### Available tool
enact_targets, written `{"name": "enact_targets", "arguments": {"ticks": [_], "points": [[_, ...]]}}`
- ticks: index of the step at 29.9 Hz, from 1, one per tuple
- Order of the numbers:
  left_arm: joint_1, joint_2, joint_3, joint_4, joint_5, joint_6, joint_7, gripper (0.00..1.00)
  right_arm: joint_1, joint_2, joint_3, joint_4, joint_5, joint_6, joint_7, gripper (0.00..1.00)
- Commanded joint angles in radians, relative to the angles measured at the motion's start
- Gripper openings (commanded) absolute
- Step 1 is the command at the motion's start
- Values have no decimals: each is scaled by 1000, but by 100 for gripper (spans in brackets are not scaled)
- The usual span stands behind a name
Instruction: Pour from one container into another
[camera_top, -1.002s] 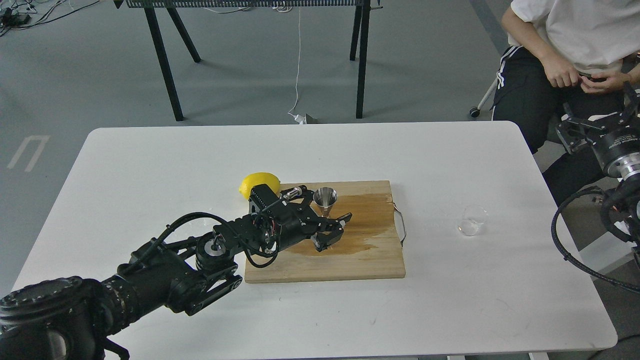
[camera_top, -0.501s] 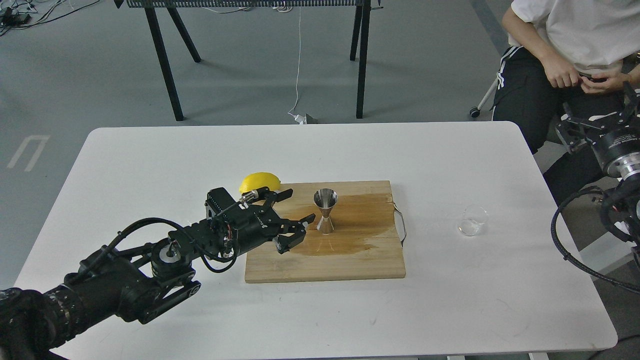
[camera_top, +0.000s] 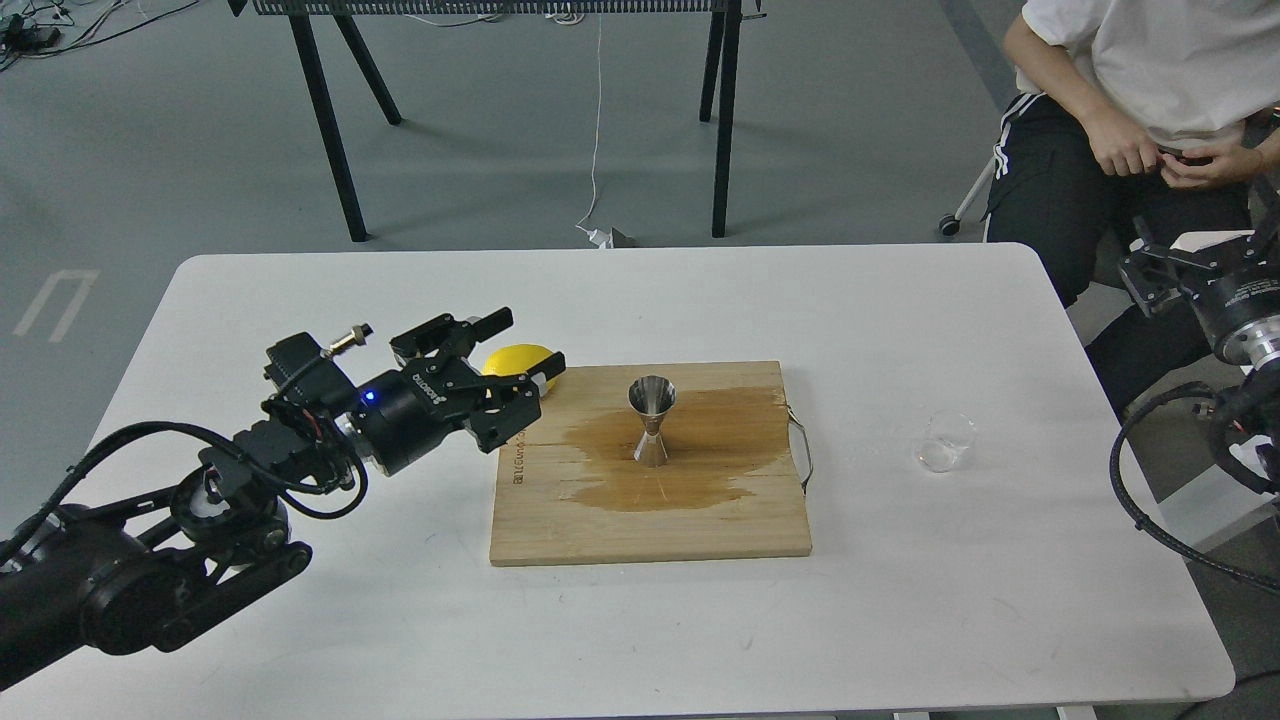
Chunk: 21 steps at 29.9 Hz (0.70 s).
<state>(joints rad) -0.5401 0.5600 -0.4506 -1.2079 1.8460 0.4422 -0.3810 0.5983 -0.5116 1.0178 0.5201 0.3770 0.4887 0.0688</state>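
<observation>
The steel jigger (camera_top: 651, 421) stands upright near the middle of the wooden cutting board (camera_top: 650, 520), right in a dark wet patch (camera_top: 700, 440) that spreads across much of the board's far half. The board lies flat on the white desk (camera_top: 300, 300), with a thin metal handle (camera_top: 803, 450) on its right edge. The clear cup (camera_top: 945, 441) sits on the bare desk well to the right of the board, apart from everything else; whether anything is in it cannot be told. The left hand (camera_top: 520, 352) hangs above the desk just left of the board's far left corner, its two fingers spread apart and grasping nothing, well clear of the jigger. A yellow lemon (camera_top: 515, 360) lies on the desk at that same corner, partly hidden behind the fingers (only its rounded top and right end show). The right hand (camera_top: 1195, 262) is at the far right edge of the view, off the desk's side and dark against the background; it is open and holding nothing. A seated person (camera_top: 1140, 90) in a white shirt is beyond the desk's right corner, hands in lap.
</observation>
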Motion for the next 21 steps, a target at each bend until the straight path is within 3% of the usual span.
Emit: {"name": "enact_targets", "arguments": {"ticks": [1, 7, 10, 15, 21], "points": [[-4, 6, -59, -2, -321, -23, -100, 96, 0, -4, -7, 3, -3, 0, -3, 100], [-11, 31, -141, 10, -566, -34, -108, 100, -11, -22, -4, 40, -1, 0, -6, 100], [-11, 26, -184, 16, -669, -100, -108, 100, -73, -27, 8, 110, 5, 0, -6, 100], [-8, 27, -284, 63, -1129, -356, -108, 100, -152, -25, 25, 191, 14, 0, -6, 100], [-9, 31, -350, 189, -1727, -794, -108, 100, -282, -24, 87, 394, 65, 0, -7, 100]]}}
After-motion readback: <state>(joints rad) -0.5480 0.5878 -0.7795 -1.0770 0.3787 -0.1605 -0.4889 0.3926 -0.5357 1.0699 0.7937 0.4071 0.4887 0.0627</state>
